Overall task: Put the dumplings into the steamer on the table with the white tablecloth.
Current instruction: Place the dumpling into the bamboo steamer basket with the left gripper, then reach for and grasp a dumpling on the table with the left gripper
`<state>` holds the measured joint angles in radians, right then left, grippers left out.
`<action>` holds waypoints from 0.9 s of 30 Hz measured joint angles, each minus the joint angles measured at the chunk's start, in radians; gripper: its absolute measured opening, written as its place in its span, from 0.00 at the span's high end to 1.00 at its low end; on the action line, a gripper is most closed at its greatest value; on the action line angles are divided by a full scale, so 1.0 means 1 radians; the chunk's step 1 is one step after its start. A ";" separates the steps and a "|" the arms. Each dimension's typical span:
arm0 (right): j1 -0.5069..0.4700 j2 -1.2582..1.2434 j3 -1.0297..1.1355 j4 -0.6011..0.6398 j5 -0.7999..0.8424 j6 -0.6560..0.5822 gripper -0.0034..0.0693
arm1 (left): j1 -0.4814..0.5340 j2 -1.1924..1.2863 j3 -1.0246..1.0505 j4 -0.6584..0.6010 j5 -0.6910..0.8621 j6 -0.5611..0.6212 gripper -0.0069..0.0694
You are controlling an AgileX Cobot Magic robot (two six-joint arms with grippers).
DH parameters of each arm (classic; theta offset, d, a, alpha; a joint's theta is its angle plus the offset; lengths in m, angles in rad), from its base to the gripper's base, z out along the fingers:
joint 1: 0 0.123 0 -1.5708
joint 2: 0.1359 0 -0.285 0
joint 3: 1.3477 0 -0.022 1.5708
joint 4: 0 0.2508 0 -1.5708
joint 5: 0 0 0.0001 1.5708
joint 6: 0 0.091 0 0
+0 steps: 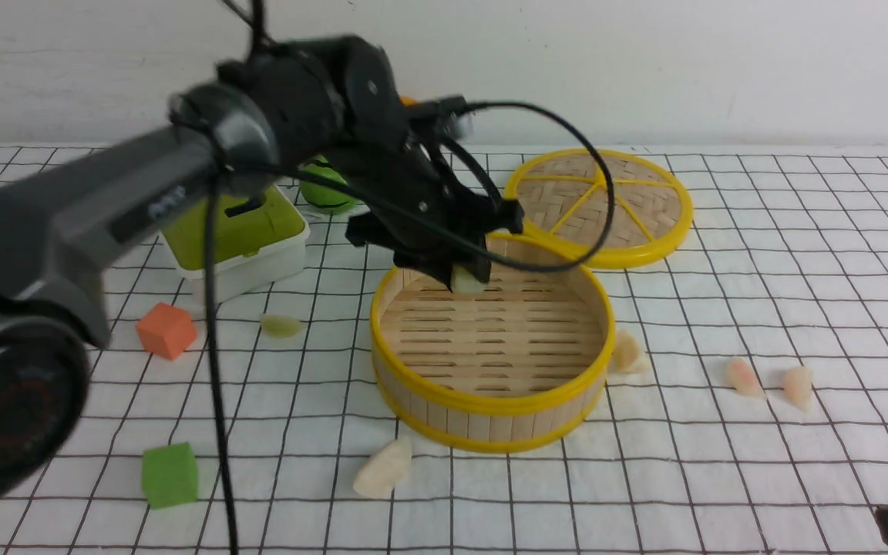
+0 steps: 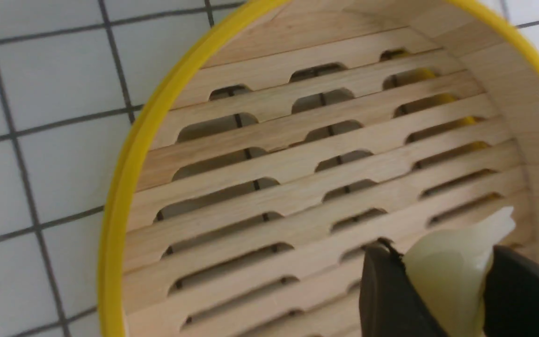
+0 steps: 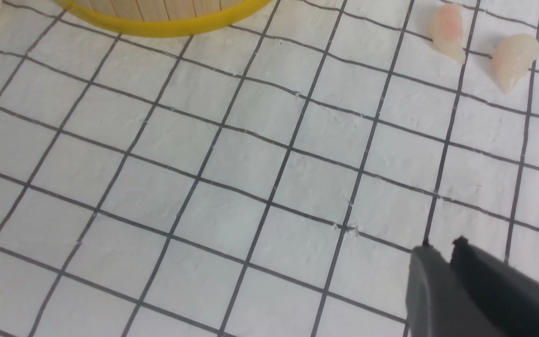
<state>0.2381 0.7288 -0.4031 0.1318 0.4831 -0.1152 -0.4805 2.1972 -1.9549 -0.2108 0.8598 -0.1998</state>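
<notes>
The steamer (image 1: pixel 490 401) stands mid-table on the white tablecloth (image 1: pixel 760 478), its slatted floor bare. My left gripper (image 1: pixel 465 277) hangs just over the far inner side of the steamer (image 2: pixel 124 187), shut on a pale green dumpling (image 2: pixel 447 276) (image 1: pixel 469 280). Other dumplings lie on the cloth: a greenish one (image 1: pixel 282 325) to the left, a whitish one (image 1: pixel 384 468) in front, one (image 1: pixel 627 352) against the steamer's right wall, and two pinkish ones (image 1: pixel 743 378) (image 1: pixel 798 385) further right. My right gripper (image 3: pixel 440 245) hovers low over bare cloth, shut and empty, with the pinkish dumplings (image 3: pixel 447 30) (image 3: pixel 513 58) ahead of it.
The flat woven lid (image 1: pixel 598 204) lies behind the steamer to the right. An orange cube (image 1: pixel 166 330) and a green cube (image 1: pixel 169 474) sit on the left. A green and white box (image 1: pixel 240 239) and a round green object (image 1: pixel 328 189) stand at the back left.
</notes>
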 joint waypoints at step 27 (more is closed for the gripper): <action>0.000 0.000 0.000 0.023 0.001 0.001 0.83 | -0.017 0.008 -0.138 0.188 0.198 -0.155 0.38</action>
<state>0.2381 0.7288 -0.4031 0.1544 0.4840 -0.1143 -0.4976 2.2055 -2.0927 -0.0224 1.0577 -0.3549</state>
